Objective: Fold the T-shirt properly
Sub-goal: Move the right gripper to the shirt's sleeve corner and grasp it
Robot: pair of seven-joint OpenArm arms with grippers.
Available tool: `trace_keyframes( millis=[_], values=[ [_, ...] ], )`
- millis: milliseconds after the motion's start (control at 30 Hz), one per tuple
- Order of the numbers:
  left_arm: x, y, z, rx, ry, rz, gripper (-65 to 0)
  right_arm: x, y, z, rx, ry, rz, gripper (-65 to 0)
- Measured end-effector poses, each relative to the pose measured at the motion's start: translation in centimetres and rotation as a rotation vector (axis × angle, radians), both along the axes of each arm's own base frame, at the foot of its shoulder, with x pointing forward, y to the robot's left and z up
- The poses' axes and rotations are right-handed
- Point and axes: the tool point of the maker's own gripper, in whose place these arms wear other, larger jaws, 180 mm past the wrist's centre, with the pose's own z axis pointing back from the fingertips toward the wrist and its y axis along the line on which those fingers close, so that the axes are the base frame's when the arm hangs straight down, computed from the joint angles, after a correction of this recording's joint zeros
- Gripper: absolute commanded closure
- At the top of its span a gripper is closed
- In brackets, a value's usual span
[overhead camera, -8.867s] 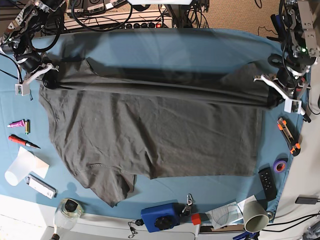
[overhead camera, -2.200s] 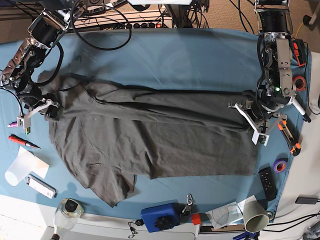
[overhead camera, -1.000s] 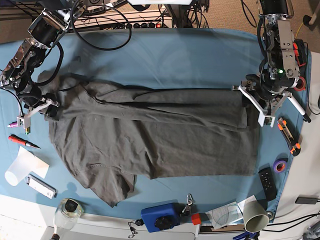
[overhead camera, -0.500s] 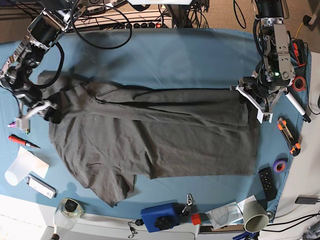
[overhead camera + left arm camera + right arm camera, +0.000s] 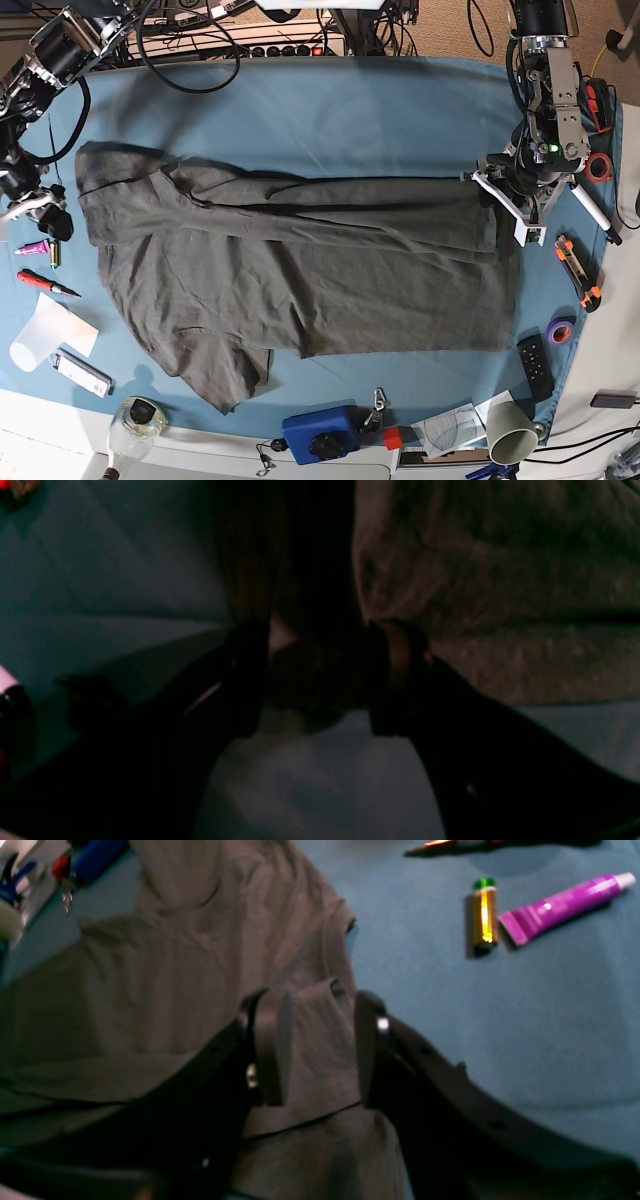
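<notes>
Now my right gripper (image 5: 35,205) has swung clear of the T-shirt (image 5: 300,270), jaws apart; left gripper (image 5: 320,680) gapes at the hem, so the fold is laid.

No lettering, label or number is legible on anything.

Blue-covered table (image 5: 330,110), T-shirt (image 5: 300,270) partly folded, purple tube (image 5: 32,247), screwdriver (image 5: 44,284), perhaps a remote (image 5: 535,365)
</notes>
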Motion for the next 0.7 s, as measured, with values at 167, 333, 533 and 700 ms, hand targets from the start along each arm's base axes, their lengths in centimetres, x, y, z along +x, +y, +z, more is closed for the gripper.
trace_keyframes(
  millis=[167,333,533,700],
  values=[
    [0.0,0.0,0.0,0.0,0.0,-0.001,-30.5,1.5,0.2,1.2,-0.022,-0.046,0.013,-21.5],
    [0.0,0.0,0.0,0.0,0.0,-0.004,-30.5,0.5,-1.7,3.1,0.011,-0.063,-0.018,-21.5],
    [0.0,0.0,0.0,0.0,0.0,-0.004,-30.5,-4.2,-3.2,-0.3,0.024,0.064,-0.088,-21.5],
    [0.0,0.0,0.0,0.0,0.0,-0.003,-30.5,-5.4,-2.9,-1.7,0.036,0.101,-0.094,-21.5]
  ],
)
